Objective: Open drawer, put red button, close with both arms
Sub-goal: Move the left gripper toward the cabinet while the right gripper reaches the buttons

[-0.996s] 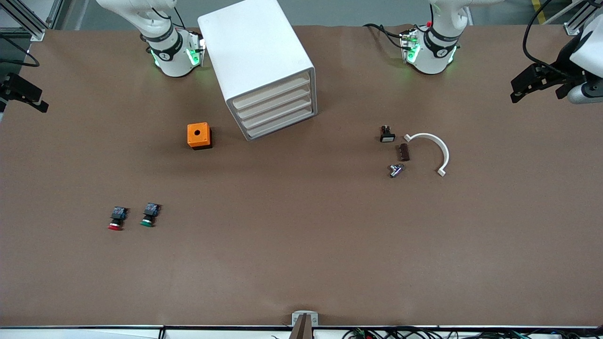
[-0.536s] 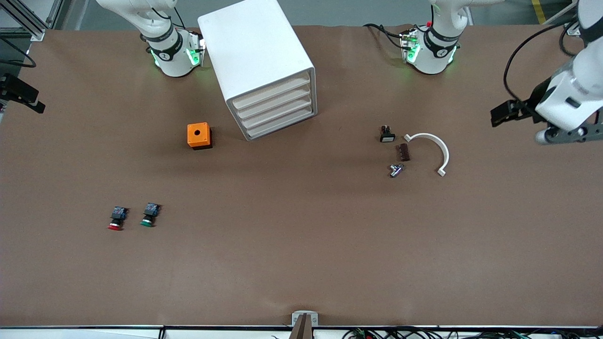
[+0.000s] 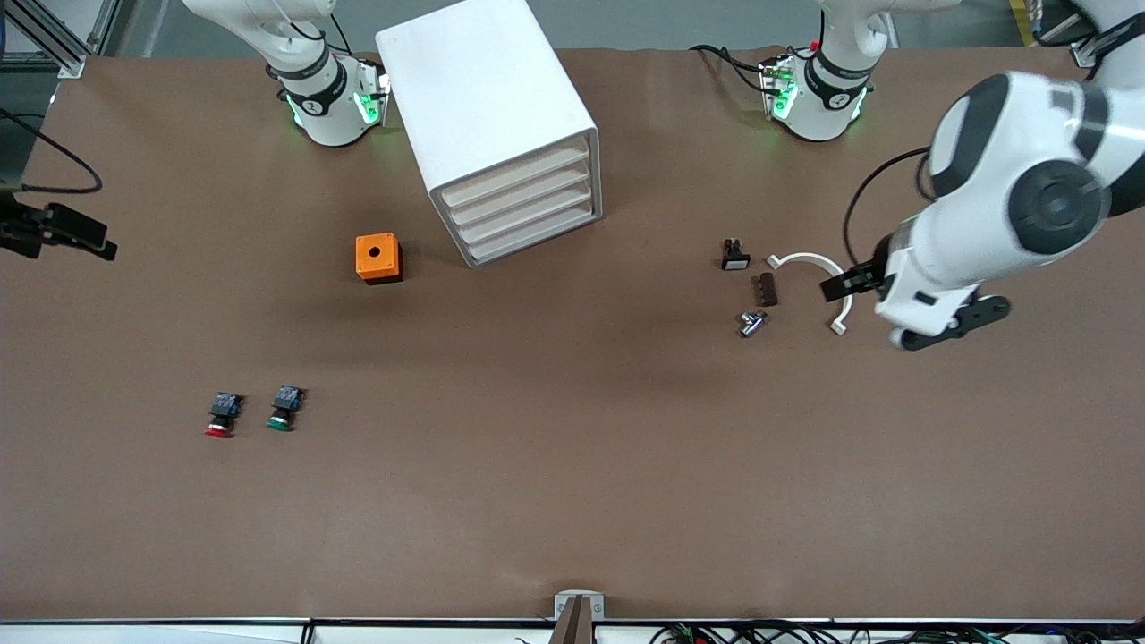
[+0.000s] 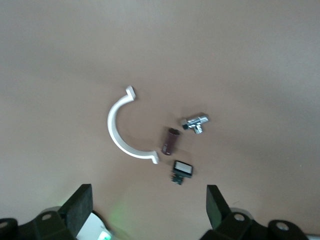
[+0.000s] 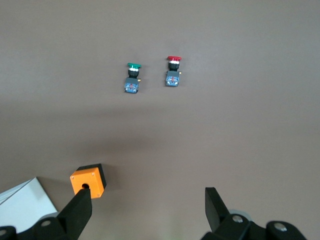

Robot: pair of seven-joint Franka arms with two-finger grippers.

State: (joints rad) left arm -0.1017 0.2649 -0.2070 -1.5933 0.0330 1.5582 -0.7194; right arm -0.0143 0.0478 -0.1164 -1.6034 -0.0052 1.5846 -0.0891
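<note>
The red button lies on the table near the right arm's end, beside the same-shaped green button; both also show in the right wrist view, the red button and the green button. The white drawer unit stands between the arm bases with all drawers shut. My right gripper is open and empty, up over the table's edge at the right arm's end; its open jaws show in the right wrist view. My left gripper is open and empty over the white arc; it also shows in the left wrist view.
An orange box with a hole sits beside the drawer unit. A white arc-shaped clamp, a brown cylinder, a metal fitting and a small black switch lie toward the left arm's end.
The left arm has swung in from the table's end and now hangs over the white arc. The right gripper has shifted a little inward over the table's edge. Nothing on the table has moved.
</note>
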